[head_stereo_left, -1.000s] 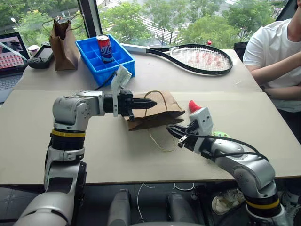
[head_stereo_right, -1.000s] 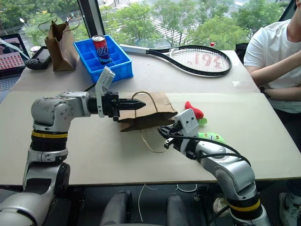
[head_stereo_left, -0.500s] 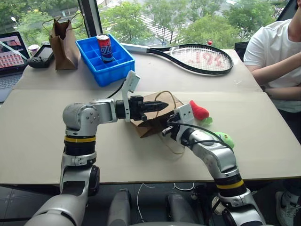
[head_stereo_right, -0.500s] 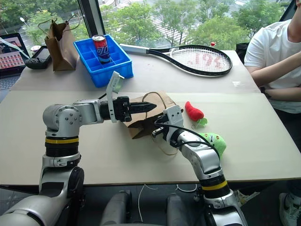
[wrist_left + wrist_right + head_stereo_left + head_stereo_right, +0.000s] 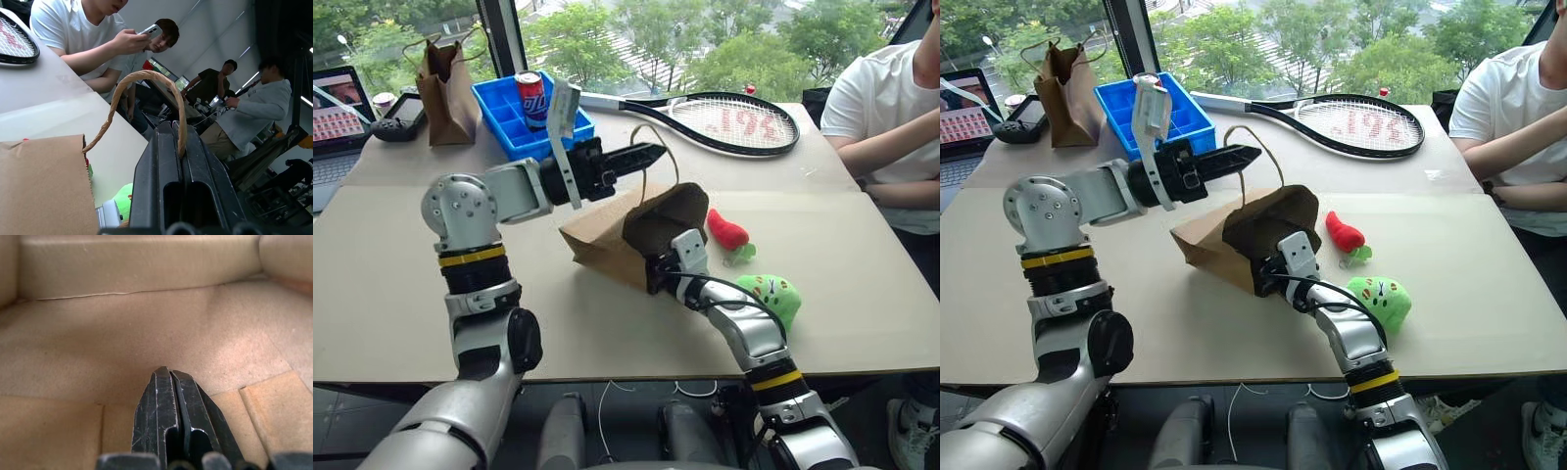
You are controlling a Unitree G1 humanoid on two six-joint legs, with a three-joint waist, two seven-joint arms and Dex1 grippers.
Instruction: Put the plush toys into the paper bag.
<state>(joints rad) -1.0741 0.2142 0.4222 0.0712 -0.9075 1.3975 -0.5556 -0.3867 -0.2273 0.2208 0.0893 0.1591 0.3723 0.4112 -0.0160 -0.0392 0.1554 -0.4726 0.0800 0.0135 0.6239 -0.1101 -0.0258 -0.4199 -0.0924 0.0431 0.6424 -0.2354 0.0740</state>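
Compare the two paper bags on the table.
The tan bag lies tilted, mouth open, one handle pinched by the shut left gripper; the darker bag stands upright, untouched, far back. The tan one is wider. Both are brown paper with cord handles.

Robotics lab or office workspace by a window

A wide pale table (image 5: pixel 401 294) stands before tall windows (image 5: pixel 636 39) giving onto green trees; an open laptop (image 5: pixel 335 122) sits at its far corner. A person in a white T-shirt (image 5: pixel 876 108) sits at the table's edge, and the left wrist view shows more people (image 5: pixel 249 112) working among equipment under ceiling lights.
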